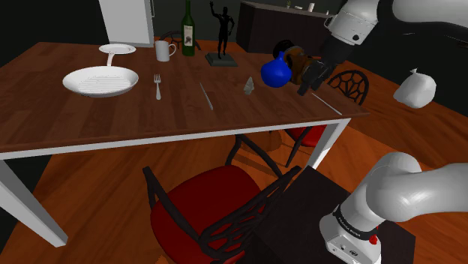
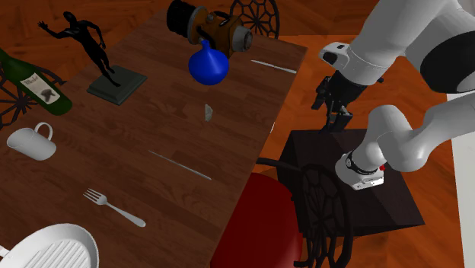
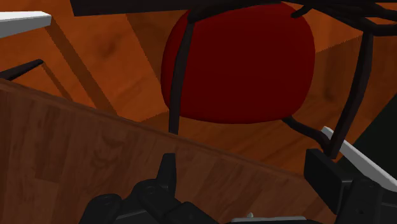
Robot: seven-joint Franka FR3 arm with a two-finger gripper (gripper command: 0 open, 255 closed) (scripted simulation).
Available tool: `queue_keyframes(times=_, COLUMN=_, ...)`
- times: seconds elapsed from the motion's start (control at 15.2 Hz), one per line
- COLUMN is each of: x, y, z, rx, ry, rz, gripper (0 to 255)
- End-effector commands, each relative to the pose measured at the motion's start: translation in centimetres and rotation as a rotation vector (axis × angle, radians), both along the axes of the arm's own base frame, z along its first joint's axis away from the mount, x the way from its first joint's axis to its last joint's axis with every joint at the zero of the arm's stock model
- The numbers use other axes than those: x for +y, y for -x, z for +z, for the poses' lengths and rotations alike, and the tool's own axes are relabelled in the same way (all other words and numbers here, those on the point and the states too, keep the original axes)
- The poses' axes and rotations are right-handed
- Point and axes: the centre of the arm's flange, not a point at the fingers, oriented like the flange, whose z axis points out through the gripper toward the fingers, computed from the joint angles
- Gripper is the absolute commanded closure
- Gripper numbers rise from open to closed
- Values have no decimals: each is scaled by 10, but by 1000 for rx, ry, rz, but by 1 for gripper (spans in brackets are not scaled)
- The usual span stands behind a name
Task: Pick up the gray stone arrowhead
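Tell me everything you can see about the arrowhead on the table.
The arrowhead is a small, pale gray, faceted wedge with a pointed tip. It rests on the brown wooden table, touching nothing else, between the blue vase and a thin knife, apart from both. The open gripper hangs well away from it.

Blue vase (image 1: 275,72), white bowl (image 1: 100,81), fork (image 1: 157,86), mug (image 1: 163,51), green bottle (image 1: 188,30), black figurine (image 1: 221,34), red chair (image 1: 196,196)
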Motion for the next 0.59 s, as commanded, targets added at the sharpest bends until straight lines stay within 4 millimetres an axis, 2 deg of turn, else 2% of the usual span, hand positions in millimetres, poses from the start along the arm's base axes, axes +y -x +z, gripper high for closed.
queue_keyframes(times=0.0, x=0, y=0, z=0, rx=0, ry=0, rz=0, gripper=0)
queue_keyframes(times=0.53, x=-36, y=-101, z=-24, rx=40, ry=6, rz=-49, gripper=0)
